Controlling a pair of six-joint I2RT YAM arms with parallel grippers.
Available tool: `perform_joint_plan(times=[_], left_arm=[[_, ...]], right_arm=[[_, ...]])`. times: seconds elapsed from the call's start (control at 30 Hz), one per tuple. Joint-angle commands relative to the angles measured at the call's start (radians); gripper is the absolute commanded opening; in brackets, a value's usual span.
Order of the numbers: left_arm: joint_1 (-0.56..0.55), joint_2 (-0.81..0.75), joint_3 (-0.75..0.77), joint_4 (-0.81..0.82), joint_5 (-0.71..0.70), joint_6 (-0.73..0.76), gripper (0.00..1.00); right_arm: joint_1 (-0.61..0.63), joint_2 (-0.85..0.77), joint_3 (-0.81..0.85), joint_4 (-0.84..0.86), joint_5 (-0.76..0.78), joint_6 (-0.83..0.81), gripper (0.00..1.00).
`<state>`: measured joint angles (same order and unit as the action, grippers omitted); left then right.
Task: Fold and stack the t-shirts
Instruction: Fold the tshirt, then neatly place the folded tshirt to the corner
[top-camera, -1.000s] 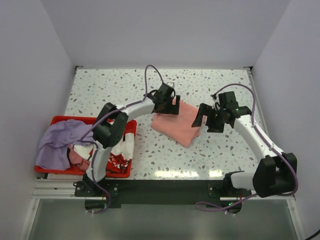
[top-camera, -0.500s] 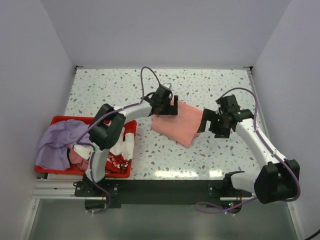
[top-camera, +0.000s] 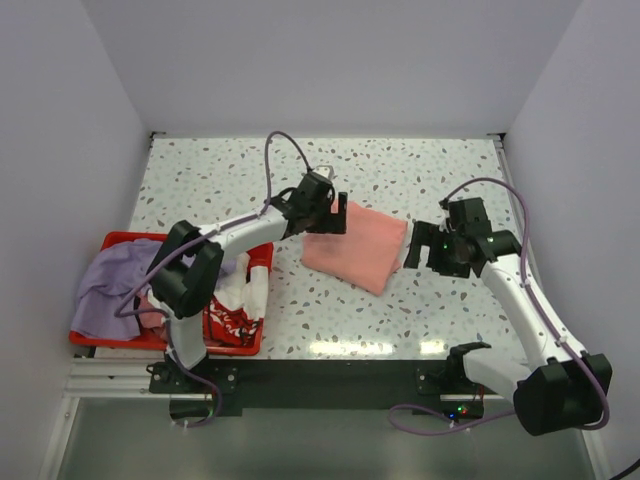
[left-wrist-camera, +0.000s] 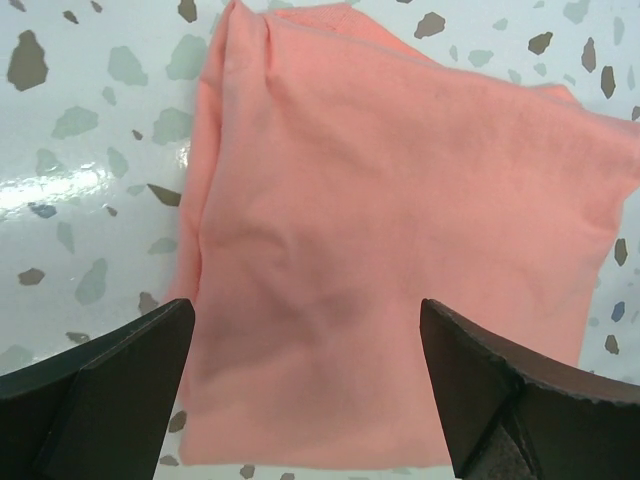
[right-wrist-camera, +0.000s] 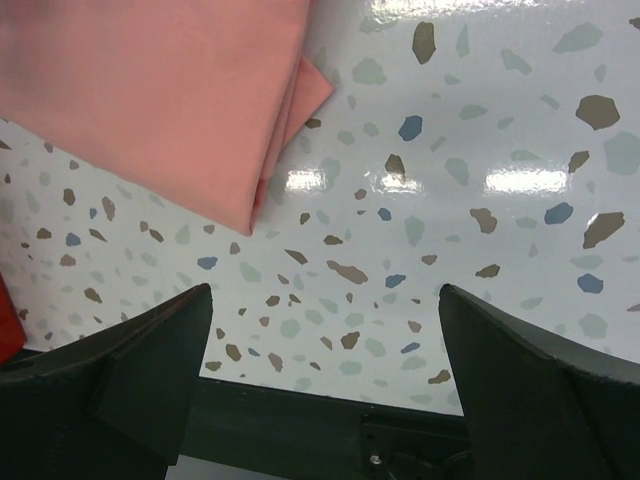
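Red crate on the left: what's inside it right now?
Inside the red crate: a lavender t-shirt spilling over its left edge and a white t-shirt with red print at its right end. The left arm crosses above; cloth hides the crate floor and anything beneath.

Soft matt salmon-pink cloth t-shirt (top-camera: 355, 248) mid-frame, faintly creased, glossy smooth speckled terrazzo-look table (top-camera: 420, 300) with light glare along the near edge, smooth red plastic crate (top-camera: 110, 341) lower left, limp lavender-purple cloth tee (top-camera: 105, 290), white cloth tee with red print (top-camera: 240, 290)
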<state>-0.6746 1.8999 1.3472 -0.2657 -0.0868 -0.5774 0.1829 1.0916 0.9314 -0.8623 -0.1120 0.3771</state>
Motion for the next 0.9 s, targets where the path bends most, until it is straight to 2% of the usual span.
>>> perform_joint_plan(times=[0.0, 0.2, 0.3, 0.4, 0.43, 0.6, 0.8, 0.83, 0.87], left_arm=[[0.0, -0.058, -0.04, -0.004, -0.093, 0.047, 1.0], [0.018, 0.025, 0.026, -0.03, -0.082, 0.083, 1.0], [0.021, 0.086, 0.059, -0.05, -0.087, 0.091, 0.91], [0.021, 0.122, 0.079, -0.059, -0.077, 0.09, 0.78], [0.021, 0.129, 0.084, -0.06, -0.077, 0.088, 0.71], [0.021, 0.157, 0.09, -0.063, -0.065, 0.079, 0.53], [0.023, 0.177, 0.092, -0.066, -0.065, 0.077, 0.26], [0.021, 0.18, 0.098, -0.064, -0.065, 0.08, 0.15], [0.021, 0.183, 0.101, -0.064, -0.068, 0.091, 0.1]], right_arm=[[-0.002, -0.024, -0.014, -0.014, 0.035, -0.043, 0.99], [-0.002, -0.029, -0.02, -0.007, 0.04, -0.06, 0.99], [0.0, -0.032, -0.028, -0.004, 0.044, -0.067, 0.99], [-0.002, -0.029, -0.034, 0.002, 0.044, -0.072, 0.99], [-0.002, -0.024, -0.036, 0.005, 0.044, -0.073, 0.99], [0.0, -0.013, -0.039, 0.016, 0.04, -0.083, 0.99], [0.0, -0.004, -0.043, 0.025, 0.043, -0.089, 0.99], [-0.002, -0.006, -0.042, 0.023, 0.046, -0.089, 0.99], [-0.002, -0.004, -0.043, 0.023, 0.051, -0.089, 0.99]])
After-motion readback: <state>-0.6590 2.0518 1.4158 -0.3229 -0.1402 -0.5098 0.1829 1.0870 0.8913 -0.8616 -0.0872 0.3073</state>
